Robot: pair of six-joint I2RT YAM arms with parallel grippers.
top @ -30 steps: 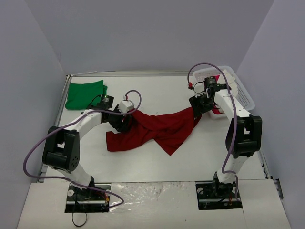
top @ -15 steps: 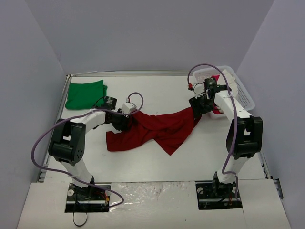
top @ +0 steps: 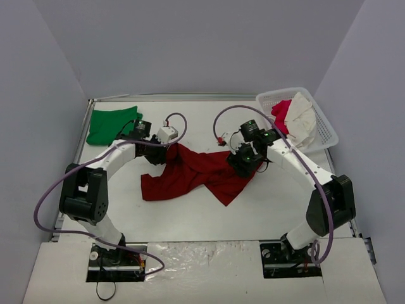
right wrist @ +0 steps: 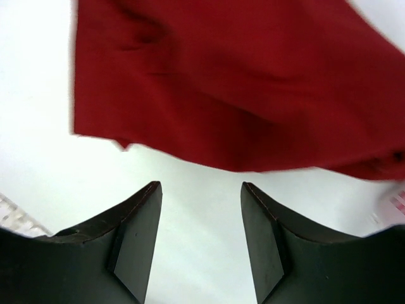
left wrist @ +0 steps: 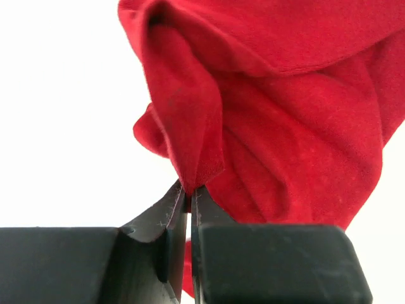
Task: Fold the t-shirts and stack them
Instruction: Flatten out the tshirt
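Where the dark red t-shirt (top: 196, 177) lies crumpled across the middle of the table (top: 190, 215), both arms have shifted within the last second. The left gripper (left wrist: 190, 190), which was open over the shirt's upper left edge, has closed, and its fingers now pinch a raised fold of red cloth tightly between them. The right gripper (right wrist: 201, 190) has swung in from the basket side to the shirt's right part, whose tip still stretches out toward the basket. Its fingers stand apart with only bare table between them, the cloth's edge just beyond. So one side is secured, and the other, I judge, must be taken before the shirt can be spread. Farther back, the green t-shirt (top: 112, 125) lies folded in the far-left corner, and the basket (top: 329, 136), holding pink and white cloth, sits far right.
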